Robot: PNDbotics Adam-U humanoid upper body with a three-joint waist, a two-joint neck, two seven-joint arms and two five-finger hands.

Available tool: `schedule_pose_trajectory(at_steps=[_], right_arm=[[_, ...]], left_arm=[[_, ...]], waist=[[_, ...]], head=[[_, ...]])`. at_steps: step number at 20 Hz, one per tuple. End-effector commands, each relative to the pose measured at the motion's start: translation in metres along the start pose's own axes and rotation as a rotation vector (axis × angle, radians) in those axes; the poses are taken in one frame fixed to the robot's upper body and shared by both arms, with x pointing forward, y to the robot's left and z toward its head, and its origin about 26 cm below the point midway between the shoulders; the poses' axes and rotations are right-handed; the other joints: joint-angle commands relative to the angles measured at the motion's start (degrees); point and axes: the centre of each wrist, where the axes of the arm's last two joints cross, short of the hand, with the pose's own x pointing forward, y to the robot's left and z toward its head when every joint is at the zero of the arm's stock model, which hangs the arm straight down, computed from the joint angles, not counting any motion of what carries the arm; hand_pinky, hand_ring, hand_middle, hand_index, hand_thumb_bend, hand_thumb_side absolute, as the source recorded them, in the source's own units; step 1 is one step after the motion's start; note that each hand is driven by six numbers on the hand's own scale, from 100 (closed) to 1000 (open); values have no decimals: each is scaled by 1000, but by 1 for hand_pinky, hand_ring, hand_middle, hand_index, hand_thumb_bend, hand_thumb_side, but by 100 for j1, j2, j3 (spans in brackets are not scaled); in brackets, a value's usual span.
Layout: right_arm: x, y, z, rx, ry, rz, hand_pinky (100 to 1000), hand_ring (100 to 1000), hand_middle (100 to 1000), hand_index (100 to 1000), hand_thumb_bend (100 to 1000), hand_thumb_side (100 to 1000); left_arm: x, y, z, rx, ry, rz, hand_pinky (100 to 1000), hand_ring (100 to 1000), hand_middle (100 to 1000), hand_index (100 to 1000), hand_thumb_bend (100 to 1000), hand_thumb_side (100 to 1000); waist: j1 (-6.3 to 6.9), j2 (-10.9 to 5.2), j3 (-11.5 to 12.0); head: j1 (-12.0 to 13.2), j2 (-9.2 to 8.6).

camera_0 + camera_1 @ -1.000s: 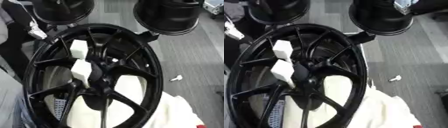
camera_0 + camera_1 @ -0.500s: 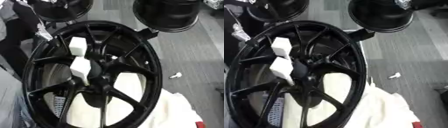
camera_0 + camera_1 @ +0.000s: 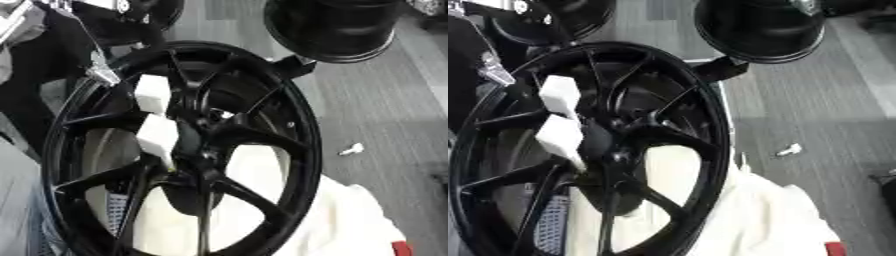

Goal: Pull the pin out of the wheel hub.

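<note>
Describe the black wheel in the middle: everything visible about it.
The black wheel is a glossy, metal-looking spoked rim that fills the middle of both views, tilted. Thin spokes run from its rim to a central hub. Two white blocks sit against the spokes left of the hub. White cloth lies under its lower right part and shows through the gaps. A robot hand is in view at the upper left.

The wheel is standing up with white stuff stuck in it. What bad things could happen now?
1. The black wheel stands tilted on its rim against white cloth; a pull at the hub might tip or roll it.
2. Two white blocks sit among the spokes and could drop out.
3. A robot hand is in view at the wheel's upper left rim, so any reach could bump the wheel.
</note>
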Motion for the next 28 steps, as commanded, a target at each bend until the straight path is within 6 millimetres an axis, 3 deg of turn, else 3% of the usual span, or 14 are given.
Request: schedule_pose_trajectory(at_steps=[1, 9, 17, 28], right_arm=[[0, -9, 2, -34, 9, 21, 885, 832, 758, 812, 100, 591], [0, -9, 1, -36, 7, 20, 885, 831, 758, 812, 100, 592], [-1, -9, 1, -48, 4, 14, 884, 830, 756, 810, 100, 594], [-3, -9, 1, -69, 13, 4, 884, 829, 754, 809, 100, 593]], left_arm=[[7, 8, 4, 9, -8, -4, 841, 818, 758, 859, 708, 444], [11, 3, 0, -18, 0, 45, 837, 810, 746, 845, 696, 445], [6, -8, -7, -52, 54, 94, 828, 789, 728, 831, 684, 406], [1, -18, -18, -84, 64, 124, 804, 752, 675, 808, 643, 382]], waist=[[5, -109, -11], [22, -115, -1], [43, -127, -16], [60, -122, -44]], head=[[14, 30], [77, 30], [373, 30], [383, 30]])
